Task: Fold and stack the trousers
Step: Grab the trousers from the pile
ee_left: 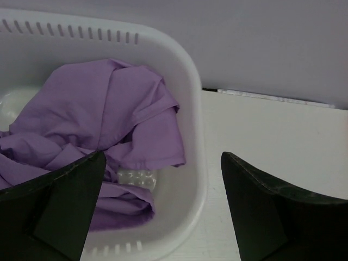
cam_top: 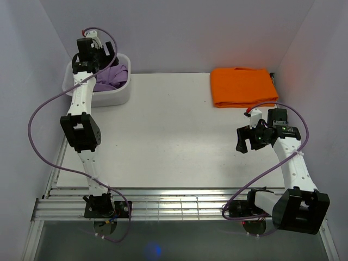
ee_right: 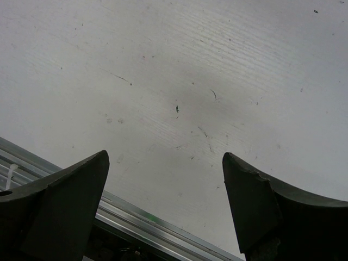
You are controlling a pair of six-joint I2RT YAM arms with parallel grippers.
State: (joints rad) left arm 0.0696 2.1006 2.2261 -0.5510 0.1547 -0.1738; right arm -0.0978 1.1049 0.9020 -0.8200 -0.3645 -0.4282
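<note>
The lilac trousers [cam_top: 112, 77] lie crumpled in a white basket [cam_top: 120, 98] at the table's far left corner. In the left wrist view the trousers [ee_left: 103, 117] fill the basket [ee_left: 191, 109], bunched in folds. My left gripper [cam_top: 102, 54] hangs above the basket's far part, open and empty; in its wrist view the left gripper [ee_left: 162, 160] stands with jaws wide apart over the basket's right rim. My right gripper [cam_top: 246, 140] is open and empty above bare table at the right; its wrist view shows the right gripper [ee_right: 165, 157] with only tabletop between the jaws.
A folded orange cloth [cam_top: 243, 86] lies at the table's far right. White walls close in the left, back and right sides. A metal rail frame [cam_top: 163, 204] runs along the near edge, also seen in the right wrist view [ee_right: 147, 220].
</note>
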